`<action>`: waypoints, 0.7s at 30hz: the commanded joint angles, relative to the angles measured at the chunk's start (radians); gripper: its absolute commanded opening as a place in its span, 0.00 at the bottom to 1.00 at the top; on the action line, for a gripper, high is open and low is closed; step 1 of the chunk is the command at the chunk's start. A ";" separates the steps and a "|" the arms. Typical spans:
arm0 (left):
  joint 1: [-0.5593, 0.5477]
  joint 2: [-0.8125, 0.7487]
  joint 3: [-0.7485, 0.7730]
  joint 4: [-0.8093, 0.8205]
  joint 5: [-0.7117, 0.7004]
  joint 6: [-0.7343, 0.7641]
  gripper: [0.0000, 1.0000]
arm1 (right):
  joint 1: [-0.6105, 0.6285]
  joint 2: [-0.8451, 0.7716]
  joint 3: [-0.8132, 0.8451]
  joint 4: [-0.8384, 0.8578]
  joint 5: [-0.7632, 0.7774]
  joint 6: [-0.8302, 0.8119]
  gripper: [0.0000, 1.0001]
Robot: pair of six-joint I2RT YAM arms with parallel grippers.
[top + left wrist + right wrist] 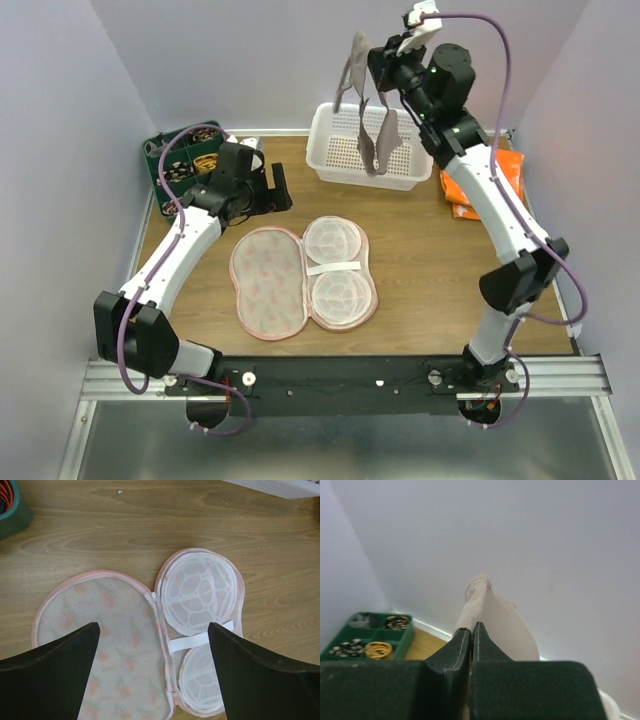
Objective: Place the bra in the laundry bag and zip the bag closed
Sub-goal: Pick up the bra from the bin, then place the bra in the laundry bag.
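Done: bra [378,140] up off the table, clamped in the right gripper [378,62], dangling straight below it over the white basket [350,180].
Left to do: lowering the bra into the laundry bag [300,275], folding the bag shut, zipping; none begun, judging by the bag lying open and flat.
Bag position: far below and forward-left of the right gripper; directly beneath the left gripper [278,190].
Right arm: stretched high toward the back wall, jaws pressed tight on fabric.
Left arm: bent, low over the table, fingers spread wide, empty.
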 commanded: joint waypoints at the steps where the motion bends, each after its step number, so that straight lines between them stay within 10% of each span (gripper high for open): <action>1: 0.006 -0.040 -0.008 0.015 0.017 -0.011 0.99 | 0.008 -0.180 -0.108 -0.118 -0.209 0.097 0.05; 13: 0.006 -0.091 -0.003 -0.011 0.020 -0.001 0.99 | 0.008 -0.553 -0.487 -0.187 -0.602 0.324 0.05; 21: 0.006 -0.115 -0.026 -0.011 0.047 -0.011 0.99 | 0.008 -0.723 -0.684 -0.313 -0.423 0.416 0.05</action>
